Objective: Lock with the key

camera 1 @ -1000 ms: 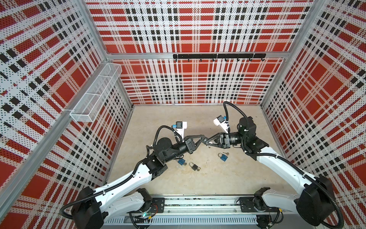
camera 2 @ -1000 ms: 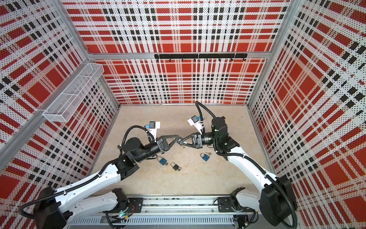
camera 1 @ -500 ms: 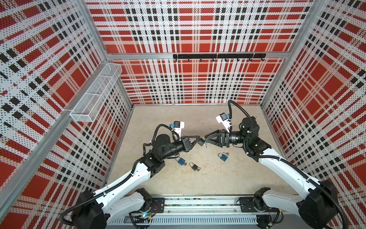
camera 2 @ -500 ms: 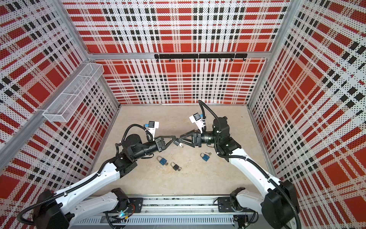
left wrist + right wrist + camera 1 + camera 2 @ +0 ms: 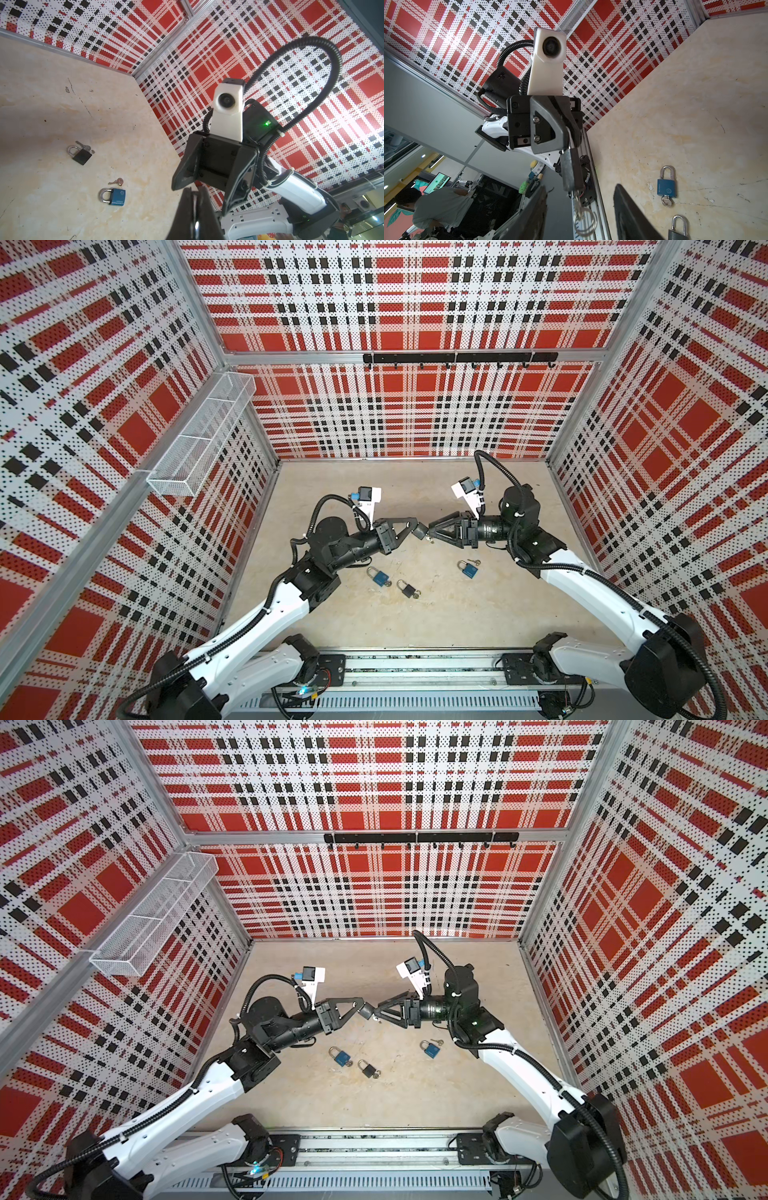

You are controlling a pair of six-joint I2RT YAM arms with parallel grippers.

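left jaws clamp the padlock [image 5: 571, 172]; right jaws parted, its key [image 5: 578, 202] hanging free between them.

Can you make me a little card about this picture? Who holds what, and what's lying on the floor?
left gripper: shut on a grey padlock
key: sticks out of that padlock's bottom, ring dangling
right gripper: open, a finger on each side of the key
floor: blue padlock, black padlock, second blue padlock with a loose key beside it
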